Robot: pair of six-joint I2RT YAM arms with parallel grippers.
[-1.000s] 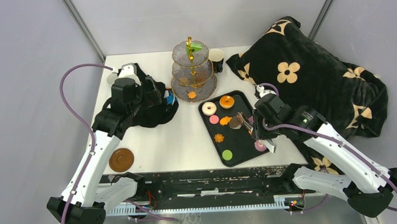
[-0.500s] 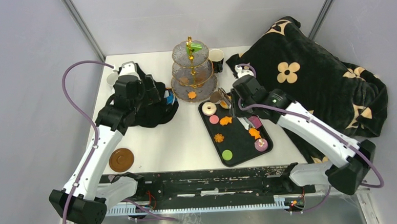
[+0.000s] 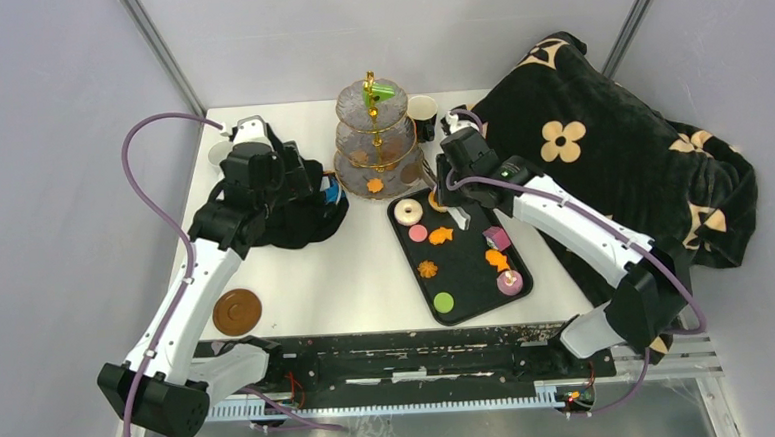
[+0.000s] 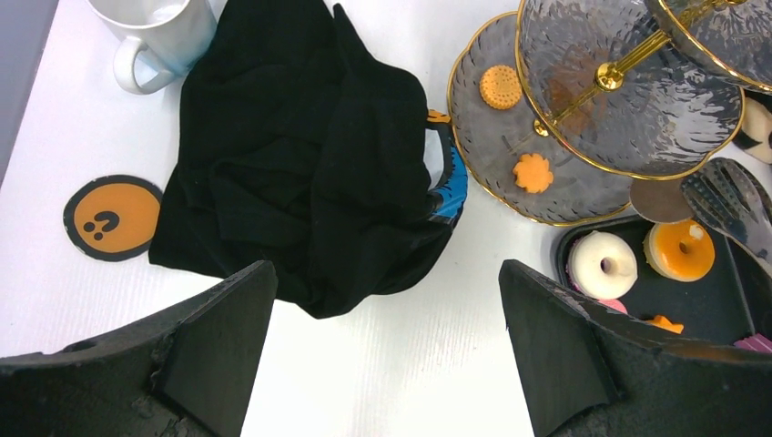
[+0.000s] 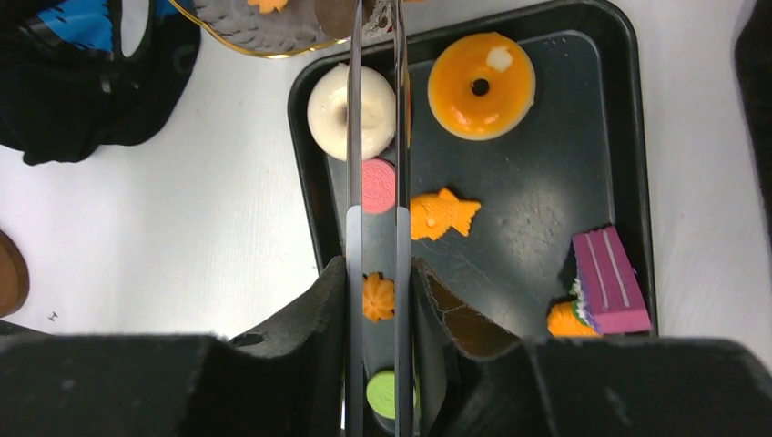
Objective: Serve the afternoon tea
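Right gripper (image 5: 375, 282) is clamping slim metal tongs (image 5: 353, 137), their tips reaching a round brown disc (image 4: 660, 198) just beside the bottom rim of the gold-trimmed three-tier glass stand (image 4: 482, 146). White ring donut (image 5: 330, 114), orange ring donut (image 5: 481, 86) and pink disc (image 5: 378, 185) are sitting in the black rectangular tray (image 5: 546, 209). Left gripper (image 4: 384, 273) is hovering, jaws spread wide, over the crumpled black cloth (image 4: 291, 155).
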